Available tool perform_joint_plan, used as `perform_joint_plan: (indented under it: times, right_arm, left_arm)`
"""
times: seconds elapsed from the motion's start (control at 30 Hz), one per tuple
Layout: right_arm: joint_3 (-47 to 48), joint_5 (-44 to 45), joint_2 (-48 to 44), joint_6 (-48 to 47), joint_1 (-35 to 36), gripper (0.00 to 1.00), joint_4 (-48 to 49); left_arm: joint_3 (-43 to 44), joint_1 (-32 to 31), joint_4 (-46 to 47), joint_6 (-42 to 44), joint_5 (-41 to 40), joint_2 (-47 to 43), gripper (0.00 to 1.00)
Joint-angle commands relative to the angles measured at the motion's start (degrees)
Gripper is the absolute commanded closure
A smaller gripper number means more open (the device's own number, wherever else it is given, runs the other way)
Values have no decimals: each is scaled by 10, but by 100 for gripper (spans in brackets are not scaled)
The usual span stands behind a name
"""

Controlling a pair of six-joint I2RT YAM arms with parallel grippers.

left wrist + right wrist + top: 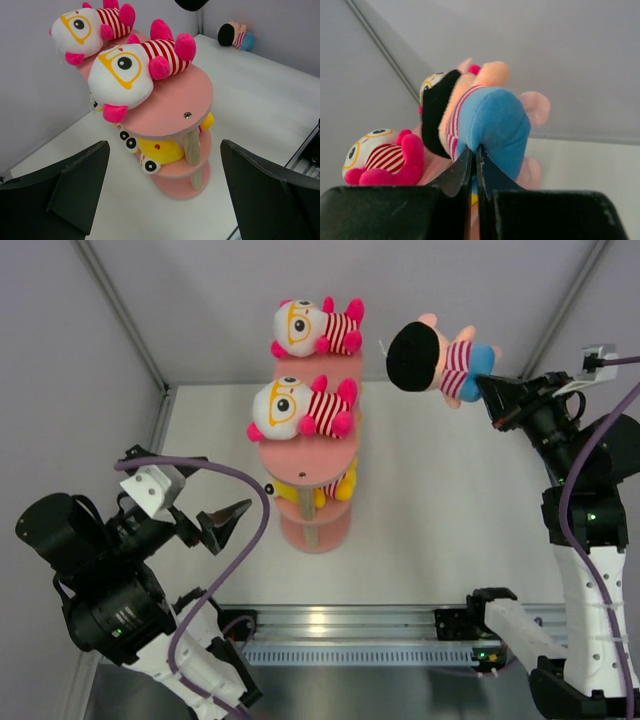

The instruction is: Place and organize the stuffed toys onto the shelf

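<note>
toys [315, 332] on shelf [312, 456] tiers, doll [440, 355] right — aloft

Left arm [105, 575]: fat black cylindrical joint housings, slightly glossy; white moulded link at the near end; small green indicator light on the lowest housing.
White angular block [155, 488] at the left wrist.
Left purple cable [245, 530]: thick, smooth, one long loop from wrist to base.
Left gripper [228, 524]: two matte black fingers [75, 192], broad, wedge-shaped, with flat inner faces.
Right arm [585, 510]: black housings at the far end, long white link at the near end, green light at mid-height.
Right purple cable [590, 455]: same colour and thickness, alongside the arm.
Small grey-white connector block [598, 355] at the far end.
Right gripper [487, 386]: matte black fingers [495, 180], thin-edged, tapering to points.
</note>
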Motion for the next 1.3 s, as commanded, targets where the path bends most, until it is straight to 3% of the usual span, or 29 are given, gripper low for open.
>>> perform_joint_plan:
  times: [0.0,0.2,0.3,0.53,0.77,0.87,1.1,1.27]
  right_arm:
    - [3,39,-15,-42,44,100,-18]
    - [-14,-23,-23,-13,108,100,29]
    - [-4,11,-41,-20,139,100,25]
    - [40,57,-43,-55,139,100,-4]
    - [15,-90,-34,53,140,100,154]
    - [7,-84,-11,75,159,100,190]
    - [84,-10,94,2,331,100,175]
    - [144,55,171,-34,430,100,159]
  left_arm:
    - [7,21,-5,-17,35,40,2]
    - [-3,28,-2,4,35,42,1]
    - [-21,27,-2,2,63,37,2]
    - [-38,28,-2,6,109,32,1]
    - [-45,28,-7,6,134,24,1]
    - [-21,29,-9,-2,135,32,1]
    - [73,35,-9,-48,134,85,1]
    - [48,36,-7,-45,136,73,1]
